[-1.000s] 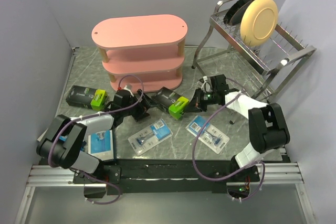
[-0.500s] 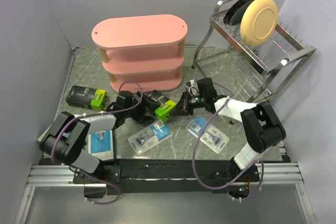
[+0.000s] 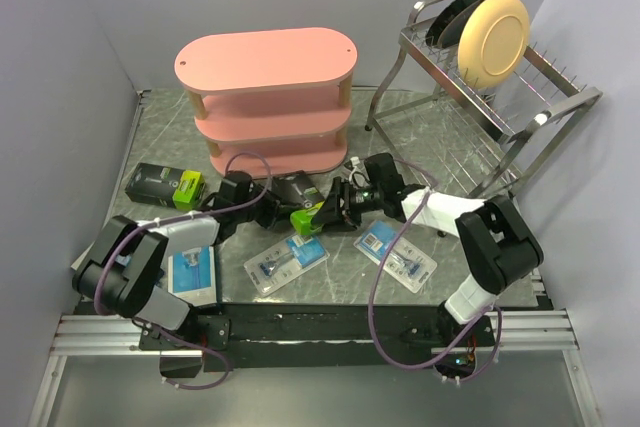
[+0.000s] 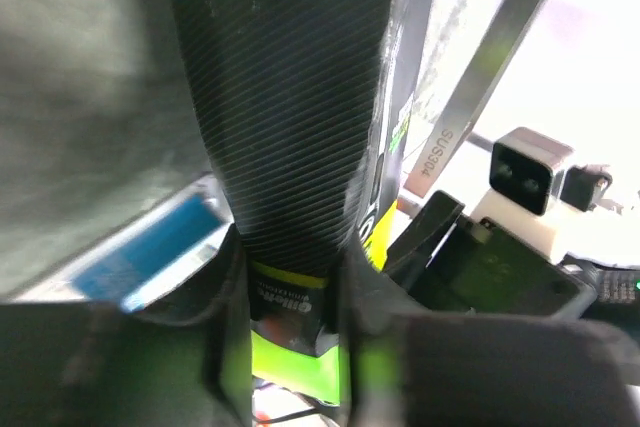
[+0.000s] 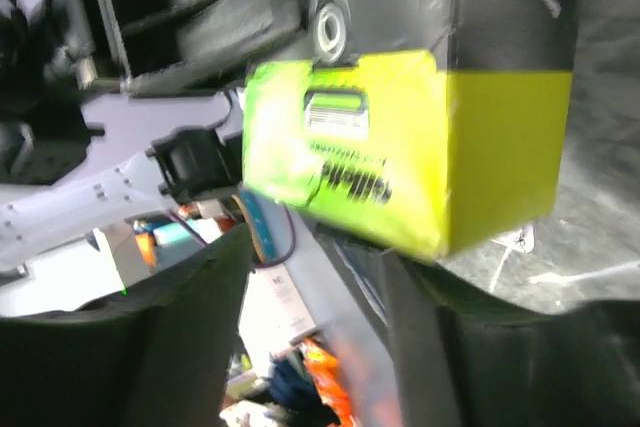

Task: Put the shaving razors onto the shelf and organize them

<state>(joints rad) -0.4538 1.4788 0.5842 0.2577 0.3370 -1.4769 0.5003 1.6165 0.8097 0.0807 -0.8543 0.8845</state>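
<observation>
A black razor box with a lime-green end (image 3: 304, 217) hangs above the table between my two grippers. My left gripper (image 3: 279, 209) is shut on its black body (image 4: 290, 97), with a finger pressed to each side (image 4: 290, 282). My right gripper (image 3: 332, 211) faces the lime end (image 5: 400, 147) with its jaws apart (image 5: 315, 252), off the box. A second black box (image 3: 165, 185) lies far left. Two clear blister packs (image 3: 288, 260) (image 3: 397, 254) lie in front, and a blue-carded pack (image 3: 192, 272) lies under my left arm. The pink shelf (image 3: 265, 62) stands behind, its boards bare.
A silver wire dish rack (image 3: 500, 107) with a cream plate (image 3: 493, 37) and a dark one stands at the back right, close to my right arm. Grey walls close in the left and right sides of the marble table (image 3: 420, 132).
My right gripper carried the black box leftward to the left gripper. The left jaws closed on the box and the right jaws opened off it.
</observation>
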